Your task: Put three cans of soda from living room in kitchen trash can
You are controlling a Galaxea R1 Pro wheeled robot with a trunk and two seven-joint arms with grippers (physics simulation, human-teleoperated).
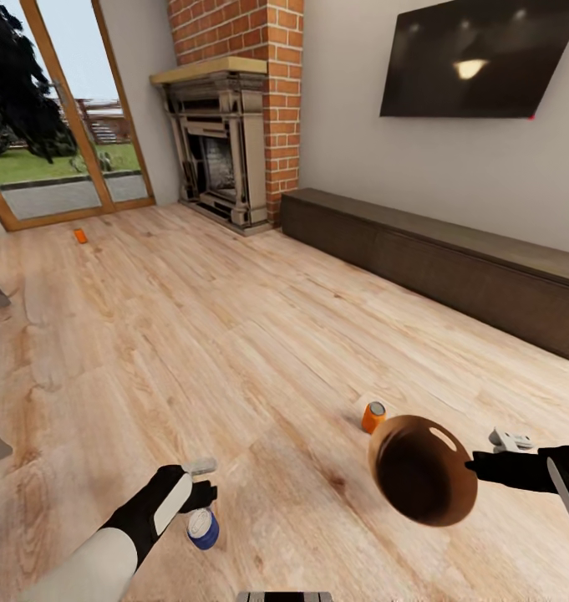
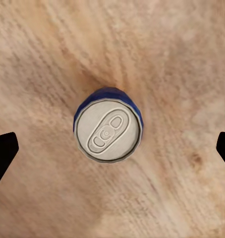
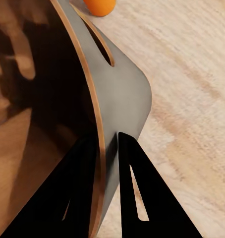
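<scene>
Cans lie scattered on the living-room floor (image 1: pixel 259 334): one orange can (image 1: pixel 373 416) stands just left of the pail's mouth, a second orange one (image 1: pixel 81 236) sits far off to the left by the glass doors (image 1: pixel 58 125), and a blue can (image 1: pixel 203 528) stands upright near the robot, under the left gripper (image 1: pixel 202 481). A third orange can I cannot find. The pail (image 1: pixel 422 470) is carried in the air at right, tipped so its brown inside faces the head camera; the right gripper (image 3: pixel 108 144) has its fingers (image 3: pixel 137 198) pinched on the pail's rim, one inside the wall and one outside, beside the hand slot (image 3: pixel 100 44).

In the left wrist view the blue can's top sits centred between the left fingers (image 2: pixel 3 153), which stand wide apart and well clear of it on both sides.

The step in hand looks like gathering a can with the pail brought along. That blue can does not match the orange ones, so whether it belongs is unclear. If it is taken, the left arm must drop straight down, close on the can's sides, then lift it over to the pail's mouth.
</scene>
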